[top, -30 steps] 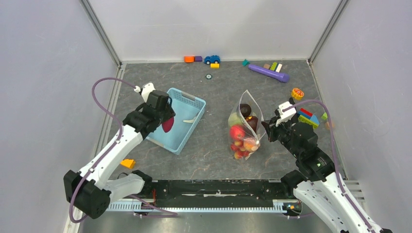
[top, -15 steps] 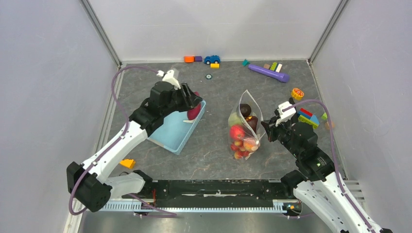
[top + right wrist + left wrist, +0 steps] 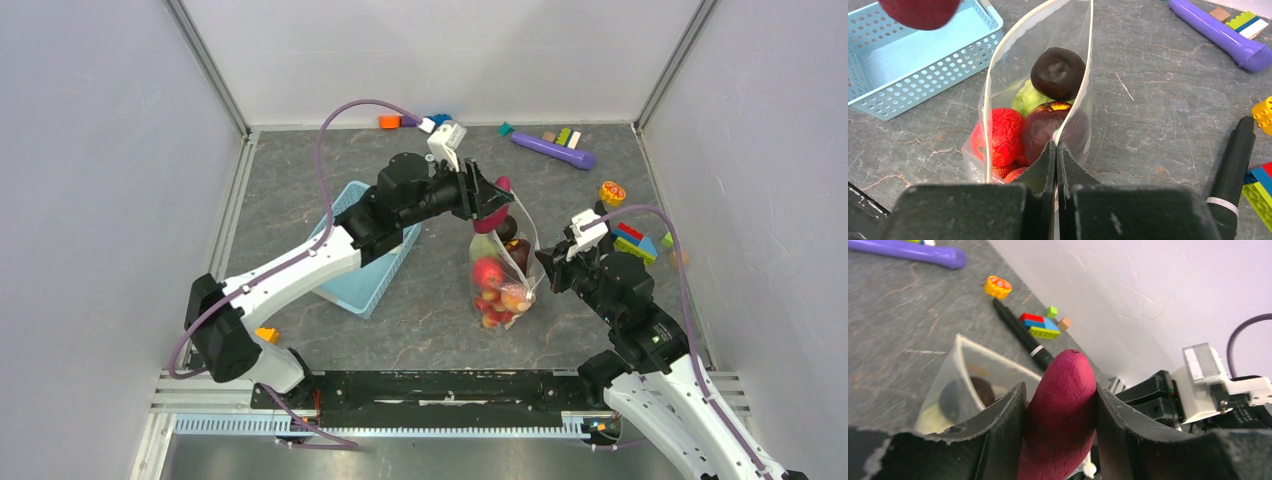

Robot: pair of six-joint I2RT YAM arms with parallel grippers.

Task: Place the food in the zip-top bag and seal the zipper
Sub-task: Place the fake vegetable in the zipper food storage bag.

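Note:
The clear zip-top bag (image 3: 505, 262) stands open at mid-table, holding red, green and dark maroon toy food (image 3: 1007, 134). My right gripper (image 3: 549, 270) is shut on the bag's near rim (image 3: 1056, 145) and holds the mouth open. My left gripper (image 3: 493, 203) is shut on a magenta toy vegetable (image 3: 1060, 415) and holds it just above the bag's far opening (image 3: 955, 385). That piece also shows at the top left of the right wrist view (image 3: 920, 11). The slider tab is not visible.
A light blue basket (image 3: 372, 250) sits left of the bag. A purple tube (image 3: 553, 150), building blocks (image 3: 630, 240), a black pen (image 3: 1235, 175), a yellow-red toy (image 3: 611, 192) and a blue toy car (image 3: 436, 122) lie along the back and right.
My left arm has swung from over the basket rightward, carrying the magenta piece to above the bag's mouth. My right gripper has kept hold of the bag rim.

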